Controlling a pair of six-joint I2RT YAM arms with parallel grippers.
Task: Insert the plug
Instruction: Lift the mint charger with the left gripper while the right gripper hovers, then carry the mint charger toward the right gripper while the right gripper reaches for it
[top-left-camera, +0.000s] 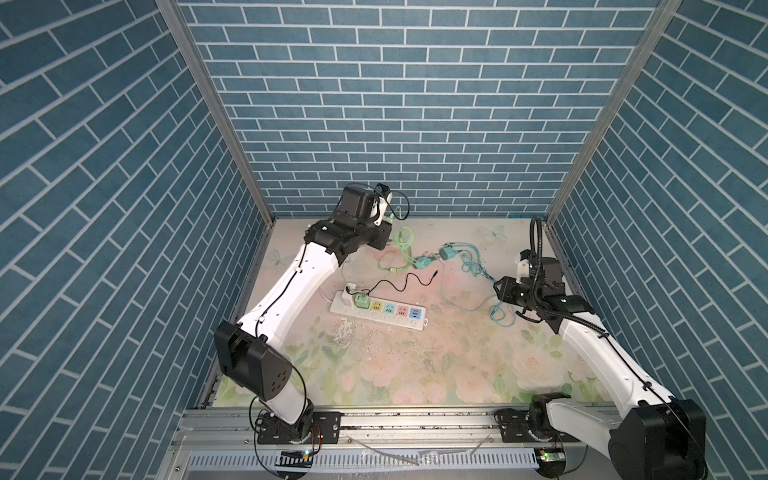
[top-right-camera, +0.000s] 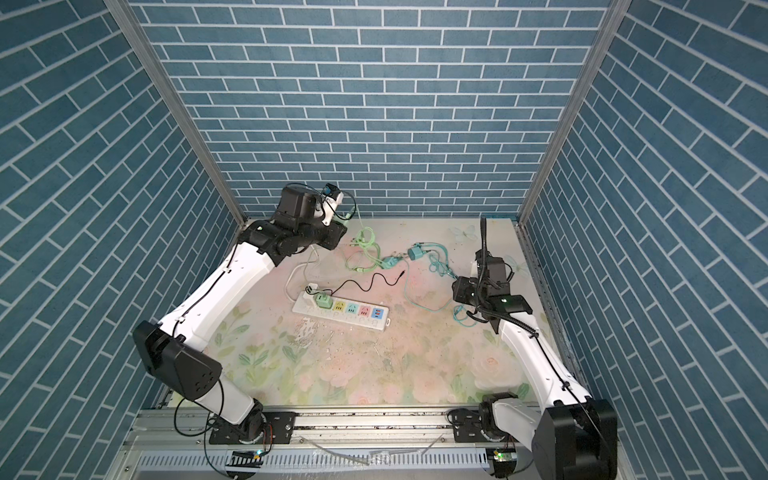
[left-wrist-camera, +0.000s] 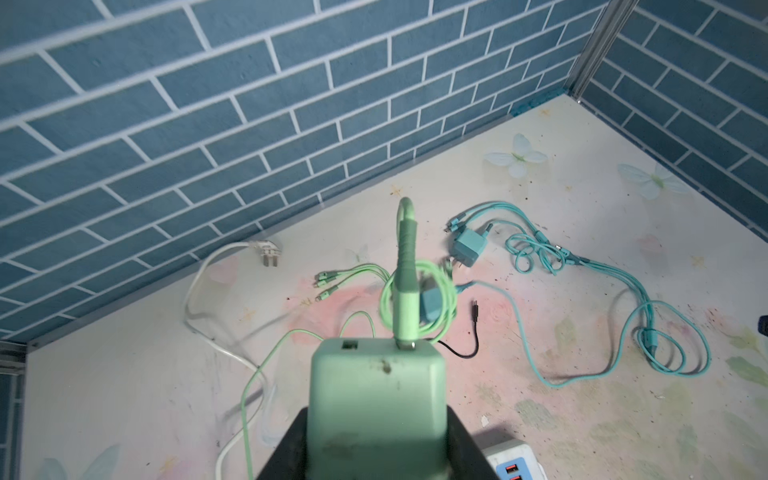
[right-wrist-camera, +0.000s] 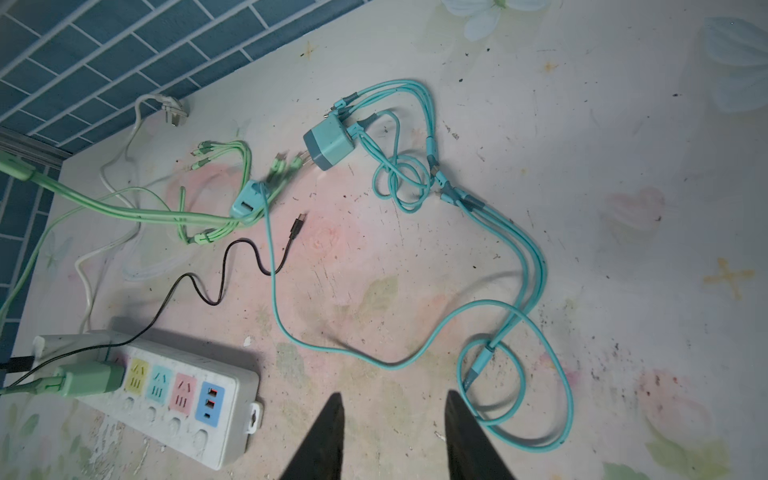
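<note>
While pwr strip is lying flat mid-table w/ a white adapter and a plugged green charger sitting in its first two sockets, L gripper is clamping the held green charger up in the air by the back wall, well apart from the strip. Its green cable is looping off toward the table near the teal charger. R gripper is hovering low over the table, jaws partly apart, gripping nothing.

Judging: carry step is running, insert not yet started. Nxt move is calling for:
- swinging the block over a free socket; yellow socket is looking closest
- getting prongs (can't see them) pointing down and lined up w/ the slots
- pressing straight in, while minding cable drag
</note>
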